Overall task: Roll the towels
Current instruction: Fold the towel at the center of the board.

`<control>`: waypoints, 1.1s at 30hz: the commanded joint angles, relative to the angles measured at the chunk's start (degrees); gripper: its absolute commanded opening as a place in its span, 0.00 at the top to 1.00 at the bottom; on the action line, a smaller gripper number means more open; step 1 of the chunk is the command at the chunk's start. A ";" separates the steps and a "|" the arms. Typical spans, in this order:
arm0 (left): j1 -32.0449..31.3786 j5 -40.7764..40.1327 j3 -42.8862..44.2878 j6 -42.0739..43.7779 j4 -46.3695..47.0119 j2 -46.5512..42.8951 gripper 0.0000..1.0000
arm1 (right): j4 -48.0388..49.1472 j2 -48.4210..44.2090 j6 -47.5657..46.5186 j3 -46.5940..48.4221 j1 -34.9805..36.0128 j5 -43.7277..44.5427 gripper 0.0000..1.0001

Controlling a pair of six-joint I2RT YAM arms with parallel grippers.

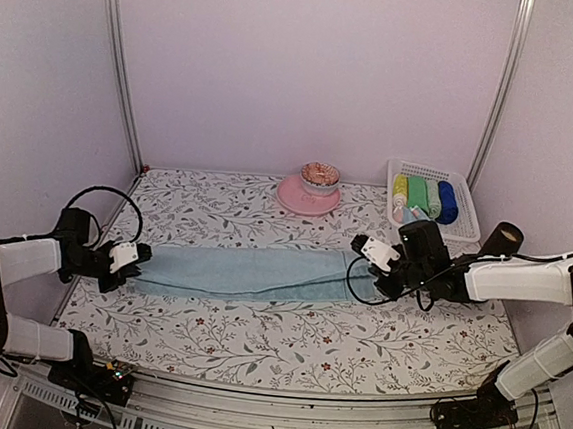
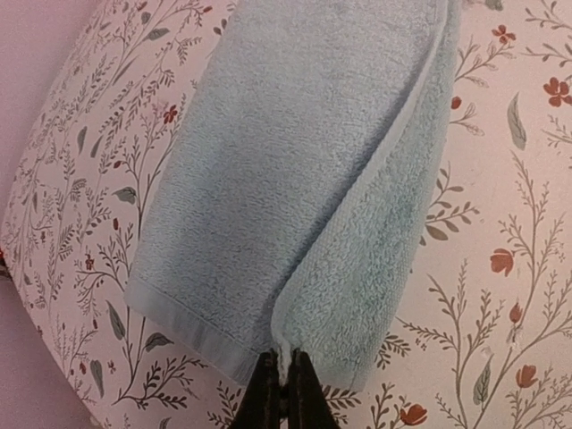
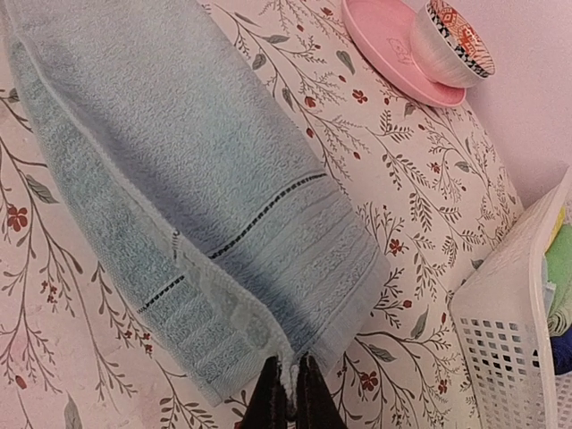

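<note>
Floral table, blue towel (lengthwise fold)

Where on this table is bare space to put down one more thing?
Free: the strip of table nearer than the towel, and the patch beyond the towel, left of the pink plate. Crowded: far right, between the basket and the right gripper.
</note>
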 commanded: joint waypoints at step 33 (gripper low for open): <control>2.87 1.02 9.20 -15.70 1.04 2.93 0.03 | -14.74 -3.51 20.52 8.47 0.66 5.02 0.01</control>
